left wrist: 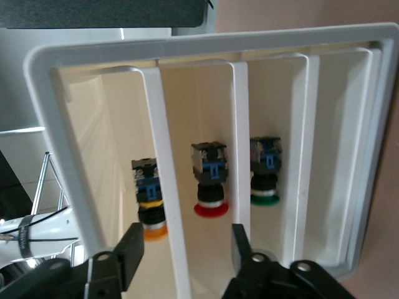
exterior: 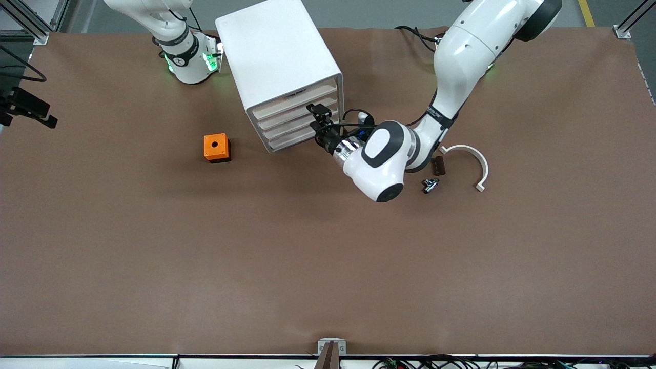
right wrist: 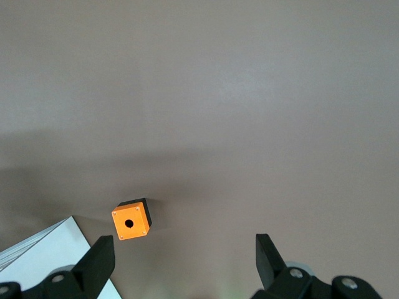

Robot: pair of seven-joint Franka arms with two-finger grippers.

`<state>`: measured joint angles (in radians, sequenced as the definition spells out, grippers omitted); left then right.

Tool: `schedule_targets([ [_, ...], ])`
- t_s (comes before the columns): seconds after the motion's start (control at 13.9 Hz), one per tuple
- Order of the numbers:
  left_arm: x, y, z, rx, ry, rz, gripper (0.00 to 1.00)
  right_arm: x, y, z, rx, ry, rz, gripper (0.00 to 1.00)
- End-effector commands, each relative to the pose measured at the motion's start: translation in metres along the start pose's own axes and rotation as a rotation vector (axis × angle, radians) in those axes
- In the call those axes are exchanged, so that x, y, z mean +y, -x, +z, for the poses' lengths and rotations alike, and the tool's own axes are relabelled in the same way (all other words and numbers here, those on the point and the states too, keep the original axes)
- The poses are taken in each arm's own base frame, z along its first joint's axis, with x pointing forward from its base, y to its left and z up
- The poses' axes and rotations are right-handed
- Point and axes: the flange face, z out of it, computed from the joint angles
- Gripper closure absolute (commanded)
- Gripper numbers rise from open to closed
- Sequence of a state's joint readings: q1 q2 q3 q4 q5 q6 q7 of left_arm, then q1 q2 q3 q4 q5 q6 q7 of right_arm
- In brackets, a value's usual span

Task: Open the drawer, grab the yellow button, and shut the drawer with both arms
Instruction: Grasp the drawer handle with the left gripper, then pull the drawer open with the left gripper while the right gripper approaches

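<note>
The white four-drawer cabinet (exterior: 279, 66) stands toward the robots' side of the table, and no drawer (exterior: 297, 125) stands out from its front. My left gripper (exterior: 315, 118) is open right at the drawer fronts. In the left wrist view the cabinet front (left wrist: 168, 162) fills the picture, with white ribs dividing it into slots. The button (left wrist: 151, 205) with the orange-yellow cap sits in one slot. My left gripper (left wrist: 186, 235) straddles a rib beside it. My right gripper (right wrist: 184, 244) is open and empty, high above the table near the cabinet. The right arm (exterior: 184, 56) is moving.
A red-capped button (left wrist: 210, 182) and a green-capped one (left wrist: 265, 171) sit in neighbouring slots. An orange cube with a round hole (exterior: 217, 147) lies beside the cabinet, seen too in the right wrist view (right wrist: 131, 220). A white curved piece (exterior: 482, 159) and two small dark parts (exterior: 434, 174) lie by the left arm.
</note>
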<state>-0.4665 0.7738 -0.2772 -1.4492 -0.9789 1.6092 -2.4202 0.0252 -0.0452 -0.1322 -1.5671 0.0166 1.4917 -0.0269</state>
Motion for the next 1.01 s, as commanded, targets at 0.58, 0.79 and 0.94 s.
schedule_targets([
  [0.58, -0.001, 0.008, 0.028, 0.012, -0.075, -0.094, 0.44, 0.009, -0.073, 0.093, -0.065, 0.050, 0.001, 0.00],
  [0.79, -0.004, 0.009, 0.035, 0.024, -0.076, -0.093, 0.45, 0.002, -0.071, 0.096, -0.081, 0.050, 0.026, 0.00],
  [0.94, -0.005, 0.010, 0.039, 0.029, -0.078, -0.092, 0.58, -0.010, -0.071, 0.097, -0.085, 0.052, 0.106, 0.00],
])
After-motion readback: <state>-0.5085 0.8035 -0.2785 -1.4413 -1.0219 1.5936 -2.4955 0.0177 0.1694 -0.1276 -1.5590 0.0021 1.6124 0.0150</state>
